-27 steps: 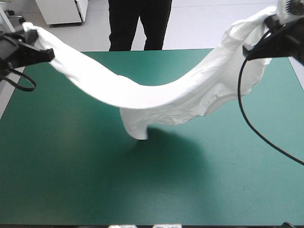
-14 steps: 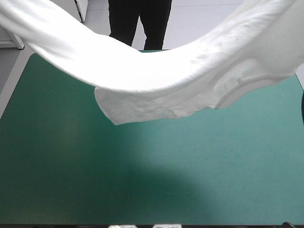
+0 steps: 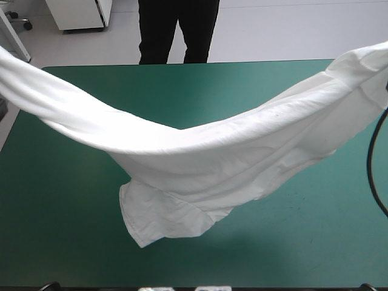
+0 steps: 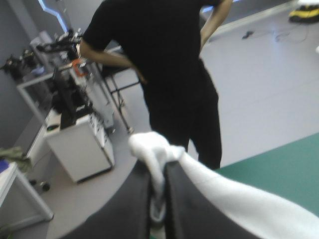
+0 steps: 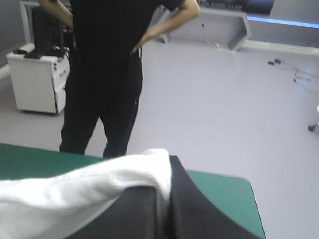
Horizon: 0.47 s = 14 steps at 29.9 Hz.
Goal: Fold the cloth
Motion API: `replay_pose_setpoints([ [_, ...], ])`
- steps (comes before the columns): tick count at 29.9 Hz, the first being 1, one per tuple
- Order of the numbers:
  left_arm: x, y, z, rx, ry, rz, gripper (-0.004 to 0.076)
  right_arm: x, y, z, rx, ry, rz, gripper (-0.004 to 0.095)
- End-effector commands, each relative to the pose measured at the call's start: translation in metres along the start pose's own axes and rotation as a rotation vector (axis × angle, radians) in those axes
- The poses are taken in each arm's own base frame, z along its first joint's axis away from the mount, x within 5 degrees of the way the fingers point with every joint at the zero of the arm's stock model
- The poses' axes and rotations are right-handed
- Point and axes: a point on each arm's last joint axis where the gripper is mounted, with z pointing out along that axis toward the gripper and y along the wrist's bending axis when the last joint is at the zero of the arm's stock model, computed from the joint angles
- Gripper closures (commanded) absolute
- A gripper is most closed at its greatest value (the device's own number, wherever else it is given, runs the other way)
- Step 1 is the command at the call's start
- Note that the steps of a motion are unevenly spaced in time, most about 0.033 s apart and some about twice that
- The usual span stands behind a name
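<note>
Nearest, over the table's (image 3: 303, 242) near half: a loose flap of the T-shirt (image 3: 200, 157), hanging lowest; touching the cover or just clear of it, cannot tell. Above the flap, slung as one long sagging band across the table's middle, rising to pass out beyond the left edge and beyond the right edge. Lifted at both ends, bunched and wrinkled, nowhere spread flat.

At the ends: left gripper (image 4: 158, 199) all but closed, a wad of white pinched between the black fingers. Right gripper (image 5: 167, 209) likewise clamped on the cloth, a stitched hem draped over the fingertips.

Judged as the lift-and-spread step, ahead of any fold: no crease made, no flat lay, so early in the task. Next move calls for drawing the two ends apart to take out the sag, then lowering so that the hanging flap meets the table's middle first and the rest lays out flat behind. Needs firm pinches throughout; a slip at either end would likely drop the lot in a heap.

Teal-green cover smooth and level, a soft shadow under the sag. Beyond the table's far edge, pale floor (image 3: 273, 30); beyond the far left corner, a white cabinet (image 3: 79, 15).
</note>
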Motion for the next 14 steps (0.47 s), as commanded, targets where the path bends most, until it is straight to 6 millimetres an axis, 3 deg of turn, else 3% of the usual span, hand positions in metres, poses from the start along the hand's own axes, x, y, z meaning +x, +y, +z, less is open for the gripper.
replay_pose_setpoints([
  [1, 0.007, -0.009, 0.027, -0.089, 0.05, 0.017, 0.0733, 0.033, 0.003, 0.028, 0.09, 0.142, 0.002, 0.0925],
  [9, 0.078, -0.072, 0.129, -0.101, 0.32, 0.03, 0.0729, 0.138, 0.049, 0.12, 0.024, 0.314, 0.001, 0.0925],
  [14, 0.133, -0.073, 0.203, 0.004, 0.453, -0.168, 0.0724, 0.18, 0.07, 0.168, 0.008, 0.395, -0.011, 0.0925],
])
